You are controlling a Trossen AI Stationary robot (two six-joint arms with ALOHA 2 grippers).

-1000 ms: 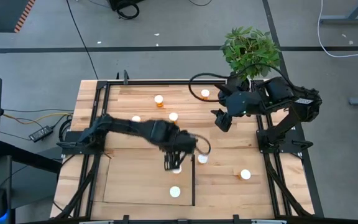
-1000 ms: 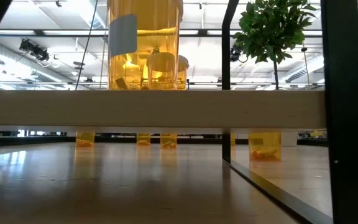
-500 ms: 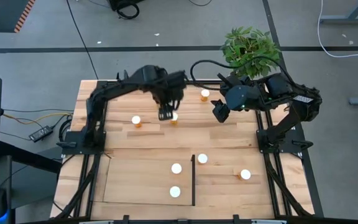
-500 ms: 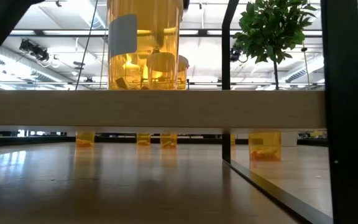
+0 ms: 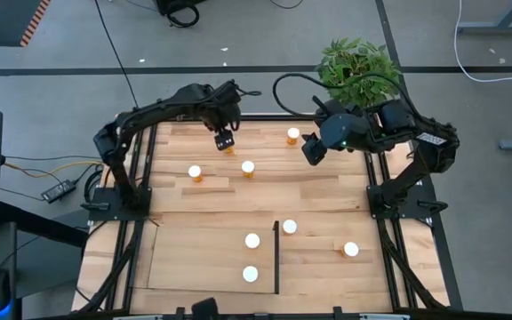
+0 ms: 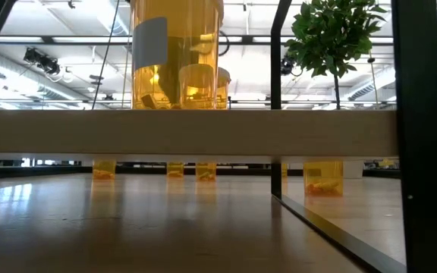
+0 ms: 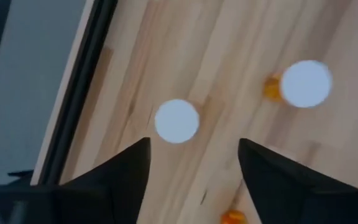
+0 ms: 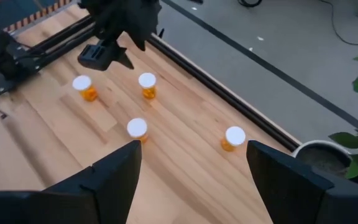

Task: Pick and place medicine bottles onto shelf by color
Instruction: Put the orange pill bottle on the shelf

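Note:
My left gripper (image 5: 224,139) is open above the table's far edge. Its fingers stand to either side of a white-capped orange bottle (image 7: 176,121) below them, clear of it. My right gripper (image 5: 312,151) is open and empty at the far right, near another bottle (image 5: 293,135). Two more bottles (image 5: 195,172) (image 5: 248,167) stand upright on the planks at mid-table. The pale shelf board (image 5: 194,262) lies at the near edge with its black strip (image 5: 276,258). Two bottles (image 5: 252,240) (image 5: 251,274) stand on it, and two (image 5: 289,227) (image 5: 351,250) stand right of the strip.
A potted plant (image 5: 358,71) stands at the far right corner behind my right arm. Black frame rails (image 5: 140,178) run along the table's left, right and far edges. In the low view, one shelf bottle (image 6: 177,53) fills the near foreground.
My left gripper has come down a little from over the shelf and gone toward the table's far edge, now above the bottle there. The bottle it stood over stays upright on the shelf. My right gripper has gone a little toward the far edge.

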